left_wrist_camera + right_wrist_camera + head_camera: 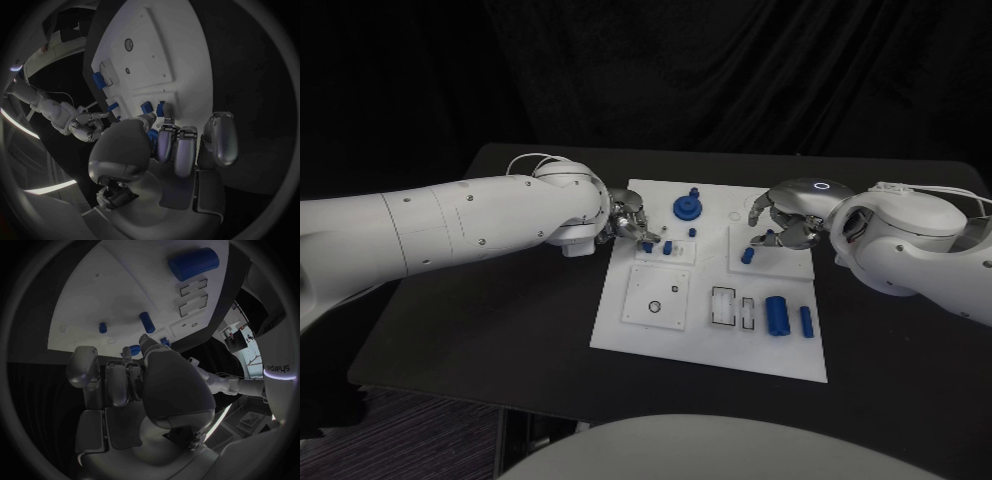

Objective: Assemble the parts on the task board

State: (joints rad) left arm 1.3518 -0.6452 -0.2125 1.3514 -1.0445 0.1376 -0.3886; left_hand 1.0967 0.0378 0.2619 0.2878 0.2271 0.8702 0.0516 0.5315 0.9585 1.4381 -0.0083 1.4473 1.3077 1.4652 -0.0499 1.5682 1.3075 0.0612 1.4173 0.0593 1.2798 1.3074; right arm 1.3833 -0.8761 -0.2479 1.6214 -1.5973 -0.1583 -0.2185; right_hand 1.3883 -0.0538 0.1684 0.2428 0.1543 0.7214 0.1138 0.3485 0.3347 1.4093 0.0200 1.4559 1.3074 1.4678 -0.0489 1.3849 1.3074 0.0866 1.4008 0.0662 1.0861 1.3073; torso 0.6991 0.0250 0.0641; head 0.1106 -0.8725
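The white task board (632, 325) lies mid-table. My left hand (629, 222) hovers over its left side and pinches a small blue part (153, 136) between thumb and fingers. Two short blue pegs (160, 107) stand just beyond it. My right hand (783, 222) hangs over the board's right side with its fingers (125, 380) curled in. A bit of blue (134, 349) shows at their tips; I cannot tell whether it is held. A blue peg (749, 255) stands just below that hand. A blue gear-like part (687, 207) sits near the far edge.
Two blue cylinders (776, 313) lie side by side at the board's near right, beside two rectangular slots (724, 306). A square plate with a round ring (655, 308) sits at the near left. Bare black table (502, 330) surrounds the board.
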